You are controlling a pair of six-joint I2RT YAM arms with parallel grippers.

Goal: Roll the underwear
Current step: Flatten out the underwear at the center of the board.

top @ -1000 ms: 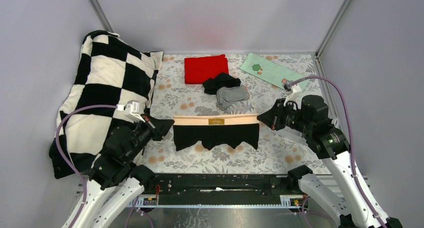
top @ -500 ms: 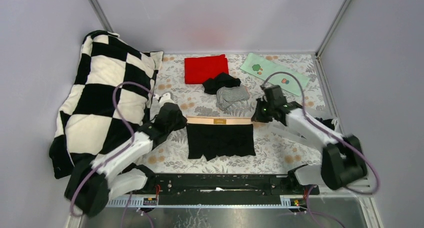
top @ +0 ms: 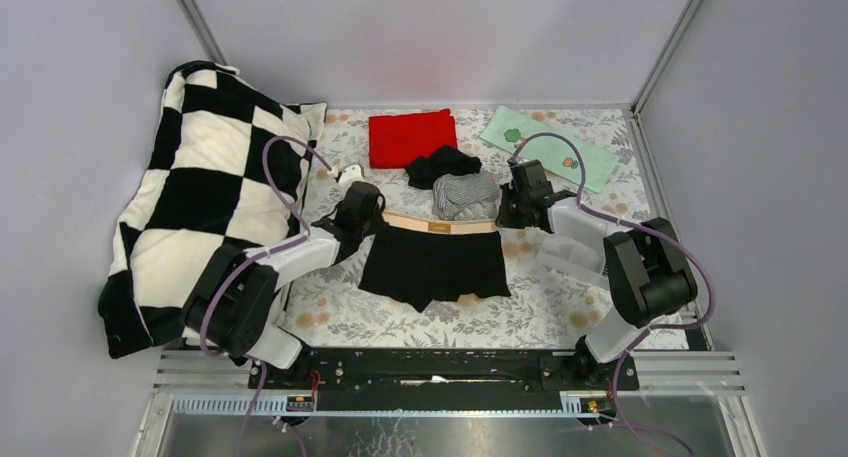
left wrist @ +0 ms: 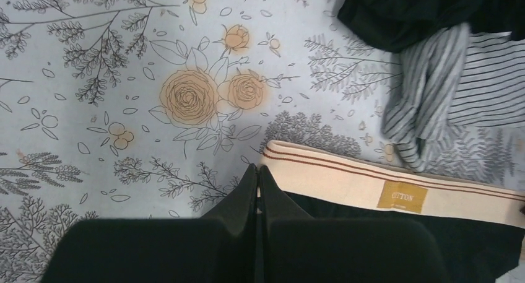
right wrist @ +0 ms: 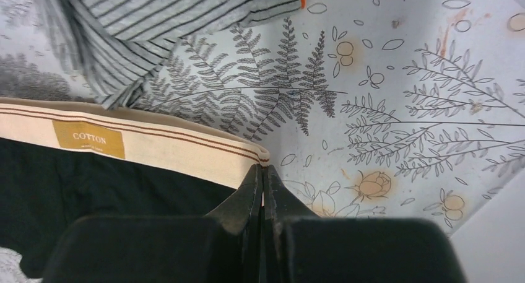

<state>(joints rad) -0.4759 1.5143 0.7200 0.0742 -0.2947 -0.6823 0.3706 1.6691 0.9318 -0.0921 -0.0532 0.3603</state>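
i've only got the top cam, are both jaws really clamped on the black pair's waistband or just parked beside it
Observer: Clamped. In the wrist views the left jaws are shut on the left tip of the beige waistband of the black underwear, and the right jaws are shut on its right tip.
Operator: what's the yellowish patch mid-waistband, too small for me to read
Observer: A mustard label with the word COTTON printed on it.

Briefs (top: 432, 267) on table (top: 560, 307), heap (top: 455, 182) behind, pillow (top: 200, 197) left
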